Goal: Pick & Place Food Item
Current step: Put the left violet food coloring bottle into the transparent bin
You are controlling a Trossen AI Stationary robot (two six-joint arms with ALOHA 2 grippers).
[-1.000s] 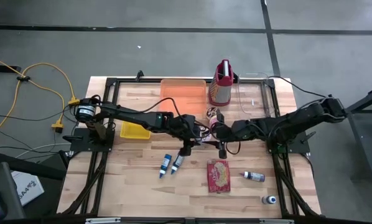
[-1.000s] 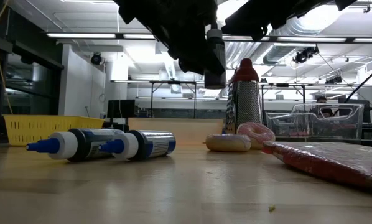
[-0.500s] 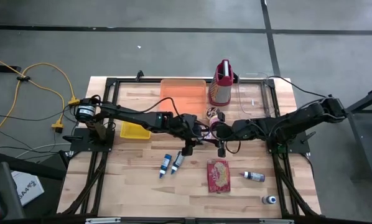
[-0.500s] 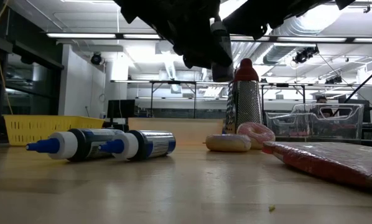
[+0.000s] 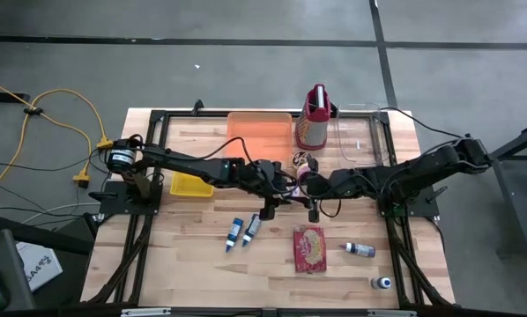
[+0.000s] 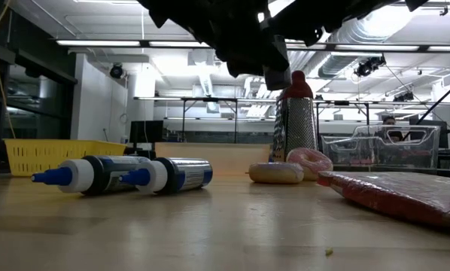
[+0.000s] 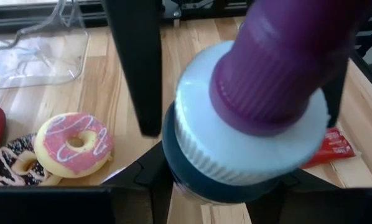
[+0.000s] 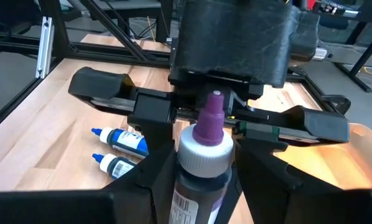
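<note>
A dark bottle (image 8: 201,158) with a white collar and purple nozzle (image 7: 279,68) hangs over the table's middle, between my two grippers. My left gripper (image 7: 223,183) comes from the table's left and my right gripper (image 8: 201,190) from the right; the left is shut on the bottle and the right is open around it. A pink-frosted donut (image 7: 74,146) and a chocolate one (image 7: 15,171) lie on the wood, one leaning on the other, just beyond the grippers. A red food packet (image 5: 309,248) lies flat on the near side. My left gripper pinches the bottle's dark body just under the white collar (image 7: 192,183), one finger on each side. The fingers come from the table's left, slanting down. The bottle is lifted clear, with its nozzle up and leaning toward this wrist. My right gripper has its two open fingers around the bottle's body below the collar (image 8: 195,193), one on each side. The fingers come from the table's right, nearly level and across the bottle. The bottle stands nozzle up, clear of the table.
At the far edge are a red-topped grater (image 5: 313,119), an orange tray (image 5: 259,132) and a clear container (image 5: 360,132). A yellow basket (image 5: 191,185) sits at the left. Two blue-tipped bottles (image 5: 241,231) lie near left, and two small bottles (image 5: 360,250) near right.
My left gripper has moved upward a little. In the low view the lower end of what hangs under the two grippers has swung up and toward the table's right. Neither gripper's gap has changed.
</note>
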